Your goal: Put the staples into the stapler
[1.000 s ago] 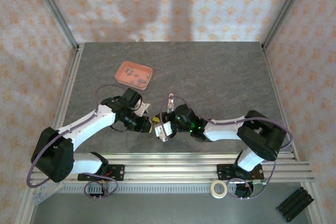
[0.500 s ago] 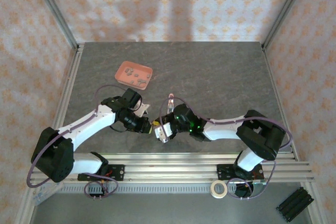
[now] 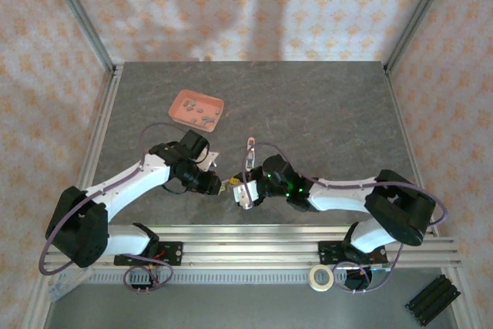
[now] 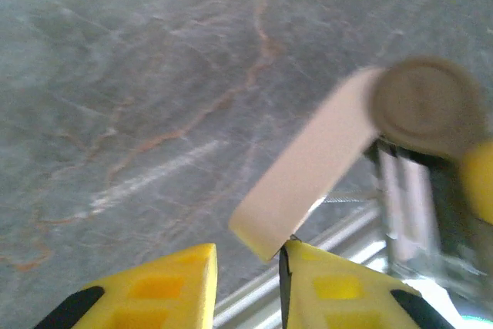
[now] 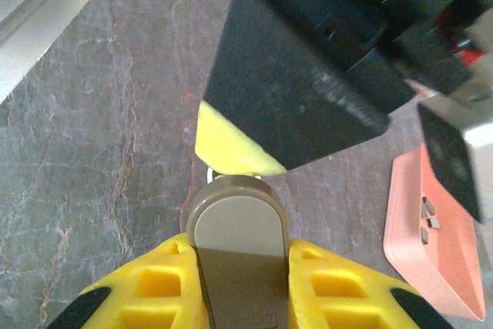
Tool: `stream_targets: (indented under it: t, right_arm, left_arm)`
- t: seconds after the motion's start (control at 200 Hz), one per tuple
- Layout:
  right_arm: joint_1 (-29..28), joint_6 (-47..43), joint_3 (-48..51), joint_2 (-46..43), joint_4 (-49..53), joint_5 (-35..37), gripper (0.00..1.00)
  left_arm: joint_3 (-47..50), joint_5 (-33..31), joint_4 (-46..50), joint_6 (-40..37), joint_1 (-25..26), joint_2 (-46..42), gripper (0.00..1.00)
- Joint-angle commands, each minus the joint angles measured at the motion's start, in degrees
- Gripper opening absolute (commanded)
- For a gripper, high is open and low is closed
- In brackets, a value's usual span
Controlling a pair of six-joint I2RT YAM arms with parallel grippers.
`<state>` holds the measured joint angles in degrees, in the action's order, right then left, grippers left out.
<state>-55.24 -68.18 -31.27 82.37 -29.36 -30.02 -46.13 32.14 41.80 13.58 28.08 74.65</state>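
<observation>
Stapler (image 5: 237, 256) is clamped in right jaws, left jaws set slightly apart at its lid, staples (image 3: 204, 115) left unloaded in far-left tray (image 3: 182, 99).

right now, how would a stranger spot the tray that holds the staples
On the grey marbled table, look at the far left area, beyond the left gripper. The tray lies there: a shallow salmon-pink dish with small grey staples in it, the only container on the table.

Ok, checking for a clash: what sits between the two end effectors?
The stapler, gripped by the right end effector, its pale arm reaching toward the left end effector; left wrist view.
</observation>
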Motion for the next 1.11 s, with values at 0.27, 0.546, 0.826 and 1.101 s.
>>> stream_targets:
  t: [0.27,0.546,0.826,1.101]
  right_arm:
    - [-0.5,9.9,2.3,-5.8,0.0,-1.0,0.13]
    - [0.1,20.3,4.9,-8.5,1.2,-0.4,0.12]
    - [1.0,30.4,4.6,-12.3,7.3,2.4,0.20]
    - [-3.9,30.0,0.3,-14.3,23.4,-2.1,0.48]
  left_arm:
    - [-0.7,-7.0,-0.1,-0.1,-0.4,0.1,0.38]
    - [4.0,-1.5,-10.7,-1.4,-0.4,-8.2,0.50]
    - [9.1,-10.1,-18.5,1.5,-0.4,-18.4,0.54]
    - [8.5,-16.9,-16.8,6.2,-0.6,-16.4,0.54]
